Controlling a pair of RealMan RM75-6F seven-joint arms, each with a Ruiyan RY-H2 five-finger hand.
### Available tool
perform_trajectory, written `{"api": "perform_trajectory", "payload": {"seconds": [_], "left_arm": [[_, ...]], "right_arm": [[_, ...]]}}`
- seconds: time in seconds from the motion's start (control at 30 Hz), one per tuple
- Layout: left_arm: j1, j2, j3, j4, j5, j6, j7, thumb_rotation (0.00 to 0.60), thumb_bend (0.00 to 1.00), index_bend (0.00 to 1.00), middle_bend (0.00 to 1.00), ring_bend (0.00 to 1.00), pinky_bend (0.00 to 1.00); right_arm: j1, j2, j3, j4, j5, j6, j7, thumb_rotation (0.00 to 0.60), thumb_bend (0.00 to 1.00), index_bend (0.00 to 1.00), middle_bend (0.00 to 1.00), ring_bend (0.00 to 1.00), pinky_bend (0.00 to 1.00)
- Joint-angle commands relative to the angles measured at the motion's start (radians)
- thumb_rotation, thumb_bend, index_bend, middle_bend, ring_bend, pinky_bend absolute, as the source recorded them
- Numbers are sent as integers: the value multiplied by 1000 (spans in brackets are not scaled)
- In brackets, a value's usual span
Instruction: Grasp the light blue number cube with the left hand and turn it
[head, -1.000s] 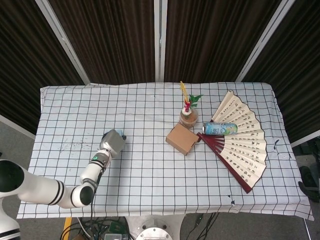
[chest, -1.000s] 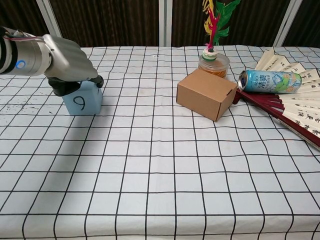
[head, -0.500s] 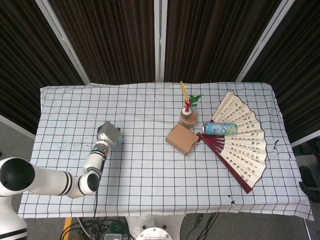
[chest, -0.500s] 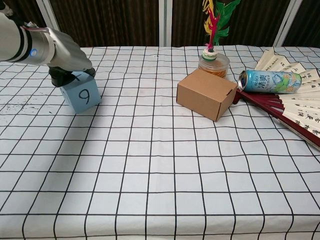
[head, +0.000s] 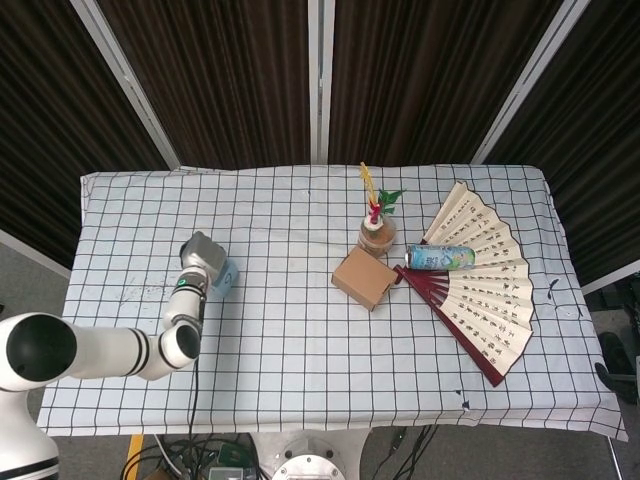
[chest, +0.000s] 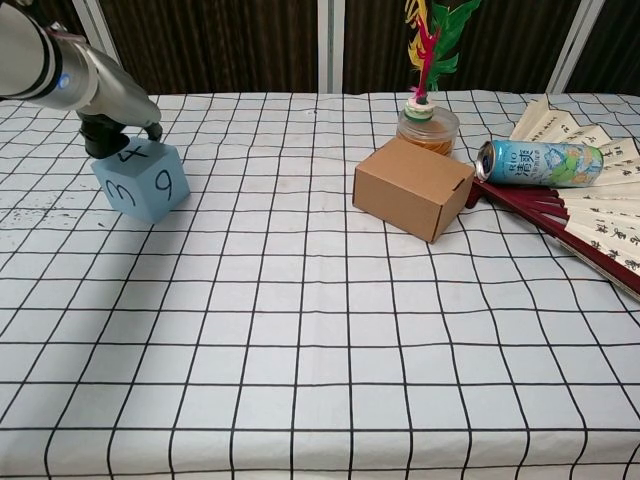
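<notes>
The light blue number cube (chest: 140, 182) stands on the checked tablecloth at the left, turned corner-on so that faces 3, 9 and 4 show. My left hand (chest: 110, 105) comes over it from behind and pushes against its rear with the fingertips. In the head view the left hand (head: 201, 254) covers most of the cube (head: 226, 276), and only a blue sliver shows at the hand's right. The cube's rear side is hidden by the hand. My right hand appears in neither view.
A cardboard box (chest: 412, 187) sits mid-table. Behind it is a jar with feathers (chest: 428, 125). A drink can (chest: 540, 162) lies on an open paper fan (chest: 600, 220) at the right. The table's left edge (head: 72, 290) is near the hand.
The left hand has moved left and back with the cube. The cube has turned about its vertical axis: the 9 face swung right and a 3 face came into view.
</notes>
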Motion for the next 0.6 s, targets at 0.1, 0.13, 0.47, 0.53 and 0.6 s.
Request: {"api": "perform_trajectory", "payload": {"seconds": [0.1, 0.13, 0.47, 0.53, 0.6], "left_arm": [[-11, 2, 12, 22, -49, -4, 16, 600, 741, 240, 882, 955, 966], [-12, 3, 14, 24, -60, -4, 20, 600, 742, 256, 882, 956, 966], [-11, 26, 12, 18, -100, 3, 29, 600, 746, 268, 883, 957, 966], [-5, 35, 3, 14, -82, 8, 11, 600, 746, 208, 882, 956, 966], [11, 59, -11, -5, -33, 24, -31, 600, 745, 154, 882, 955, 966]], "right_arm": [[0, 0, 0, 1, 1, -2, 1, 600, 189, 0, 0, 0, 0], [0, -1, 0, 2, 1, -2, 1, 600, 189, 0, 0, 0, 0], [0, 0, -1, -3, -4, 4, -3, 600, 189, 0, 0, 0, 0], [-1, 1, 0, -6, -4, 5, -4, 600, 189, 0, 0, 0, 0], [-2, 5, 0, -12, -6, 8, -6, 600, 189, 0, 0, 0, 0]]}}
